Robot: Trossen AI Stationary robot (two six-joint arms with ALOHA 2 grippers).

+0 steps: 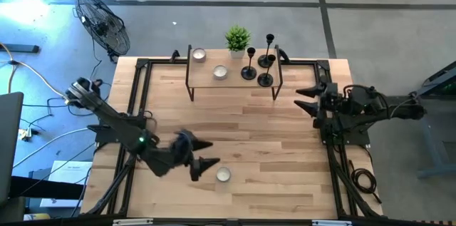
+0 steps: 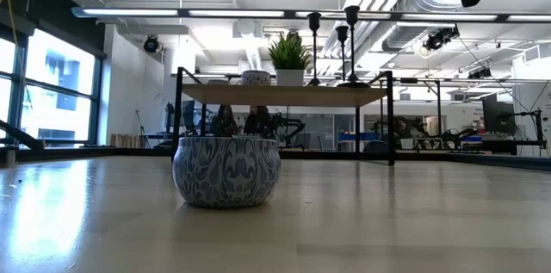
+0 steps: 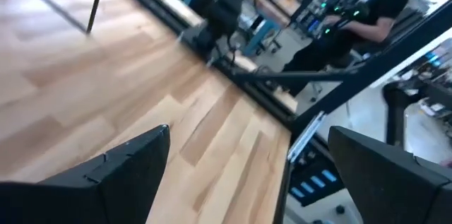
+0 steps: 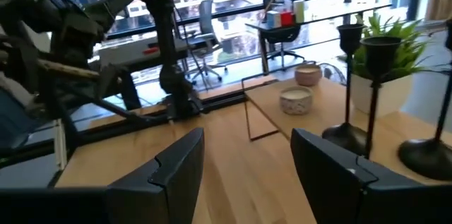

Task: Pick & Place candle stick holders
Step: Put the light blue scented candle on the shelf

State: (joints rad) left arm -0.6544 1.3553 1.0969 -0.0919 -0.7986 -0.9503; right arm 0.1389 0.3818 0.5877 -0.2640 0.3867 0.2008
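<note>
Left gripper (image 1: 202, 153) gapes wide just beside a candle (image 1: 224, 175); right gripper (image 1: 305, 98) (empty) hangs half-spread near three candlesticks (image 1: 265, 78) on the shelf (image 1: 235, 77).

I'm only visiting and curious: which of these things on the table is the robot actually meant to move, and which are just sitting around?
For the job:
- three black candlesticks on the small shelf

Just lying about:
- potted plant
- two candles on the shelf
- patterned candle tin on the table, beside the open left gripper
- fan on the floor

Open left hand (image 3: 247, 164) over bare wooden table (image 3: 106, 90), person (image 3: 353, 26) beyond.
</note>
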